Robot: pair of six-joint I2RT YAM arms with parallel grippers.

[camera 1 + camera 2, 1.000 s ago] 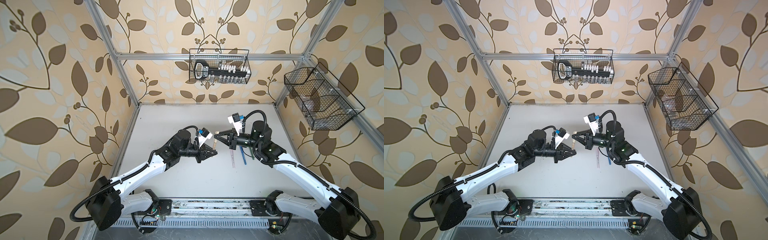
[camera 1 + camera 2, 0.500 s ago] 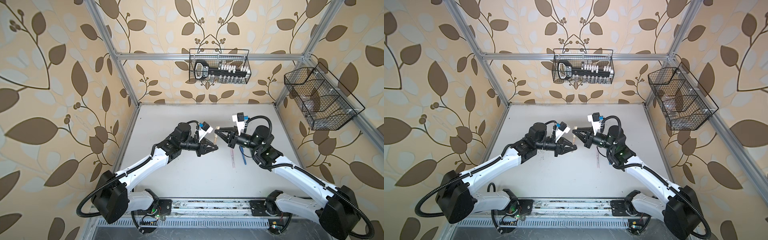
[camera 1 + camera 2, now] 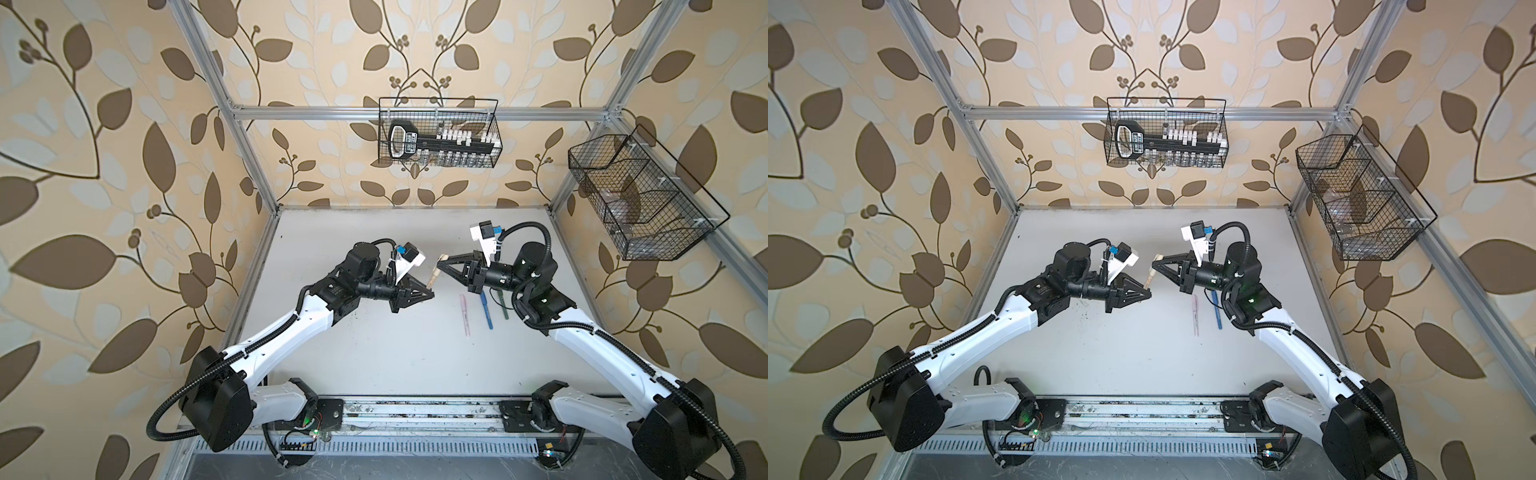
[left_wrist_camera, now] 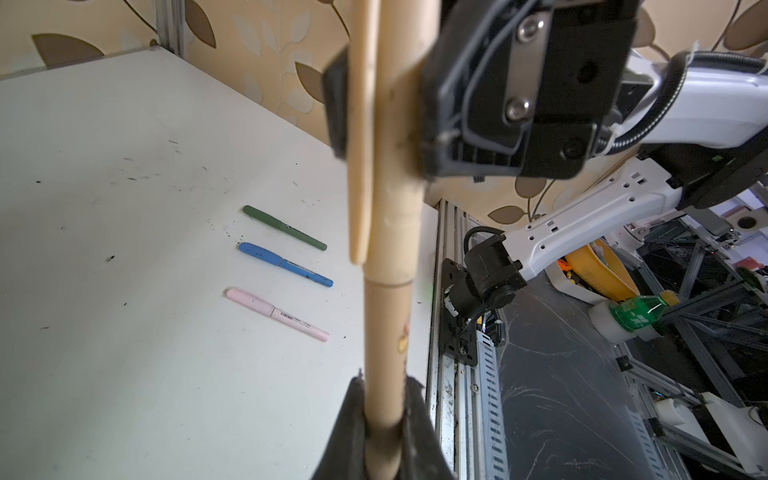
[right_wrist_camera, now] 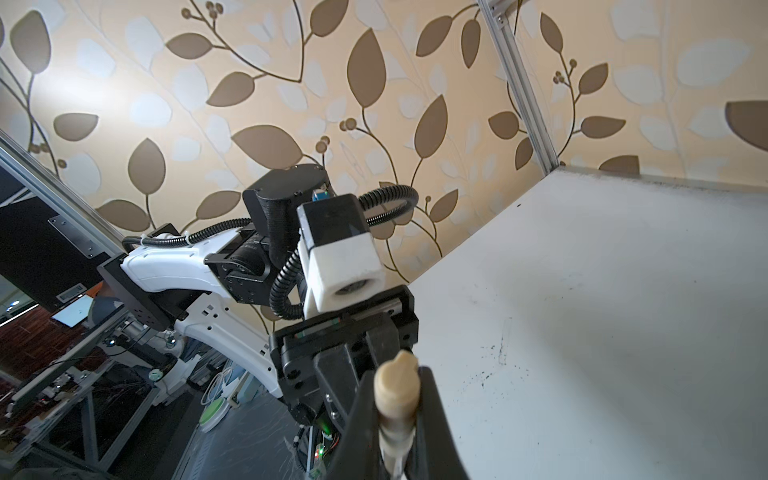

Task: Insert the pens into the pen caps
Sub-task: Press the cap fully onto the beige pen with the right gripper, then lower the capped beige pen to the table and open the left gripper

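A tan pen point(image 3: 435, 275) hangs above the table's middle, spanned by both grippers. My right gripper point(image 3: 442, 262) is shut on its tan cap point(image 5: 397, 386), which sits over the pen's upper end. My left gripper point(image 3: 431, 294) is shut on the lower barrel point(image 4: 386, 332), its fingers hugging both sides. In the left wrist view the cap point(image 4: 399, 187) meets the barrel at a visible seam. A pink pen point(image 3: 465, 316), a blue pen point(image 3: 487, 309) and a green pen point(image 3: 503, 305) lie side by side on the table under the right arm, caps on.
The white table point(image 3: 374, 353) carries dark specks. One wire basket point(image 3: 438, 133) with a black tool hangs on the back wall. Another wire basket point(image 3: 640, 195) hangs on the right wall. A metal rail point(image 3: 415, 419) runs along the front edge.
Both grippers, with the tan pen between them, have shifted slightly toward the back of the table. The pens on the table have not moved.
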